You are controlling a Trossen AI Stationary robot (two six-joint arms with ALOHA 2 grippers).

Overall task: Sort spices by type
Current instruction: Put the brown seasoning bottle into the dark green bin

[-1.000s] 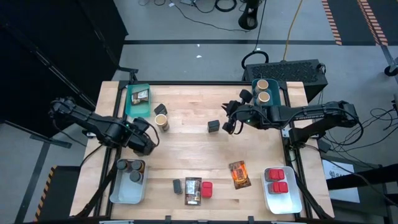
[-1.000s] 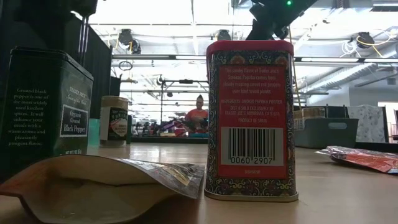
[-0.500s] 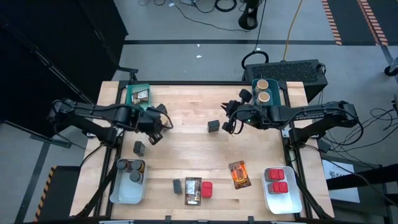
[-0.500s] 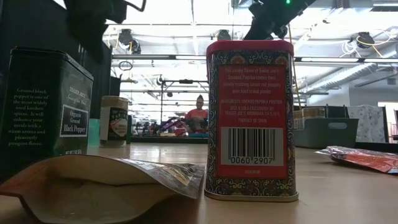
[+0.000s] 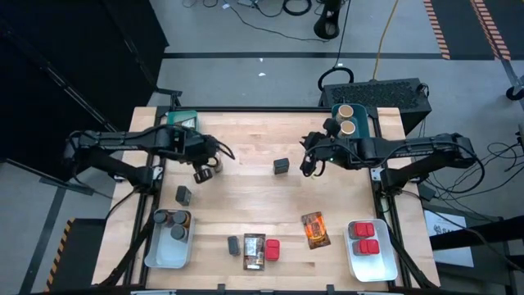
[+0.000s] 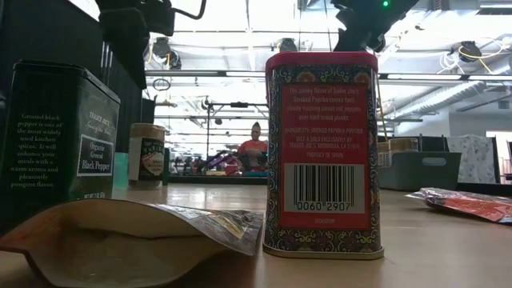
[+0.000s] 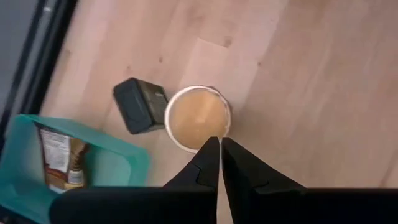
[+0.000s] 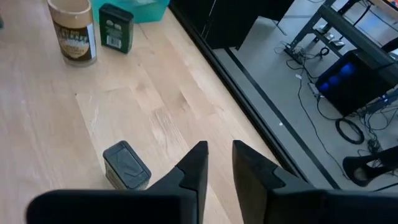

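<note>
My left gripper (image 5: 206, 170) is shut and hangs above a tan round spice cylinder (image 7: 198, 118) that stands upright on the table. Its fingertips (image 7: 219, 142) are over the lid's rim and hold nothing. A dark tin (image 7: 140, 104) stands beside the cylinder. Another dark tin (image 5: 183, 195) stands alone near the left edge. My right gripper (image 8: 219, 158) is above the table's middle right, slightly open, with nothing between its fingers. A further dark tin (image 8: 126, 165) (image 5: 282, 167) stands just beside it.
A teal bin (image 5: 174, 129) at the far left holds a packet. A teal bin (image 5: 363, 121) at the far right holds two tan cylinders. A clear bin (image 5: 155, 246) with dark jars and a white bin (image 5: 350, 254) with red tins stand near. Packets (image 5: 315, 229), a red tin (image 6: 322, 152) and a dark tin (image 6: 60, 136) line the near edge.
My left gripper has swung from beside the clear bin toward the table's far edge and now hangs over the tan cylinder. It rolled about its own axis on the way and stayed shut. The dark tin near the left edge, under the arm before, now shows in the open.
</note>
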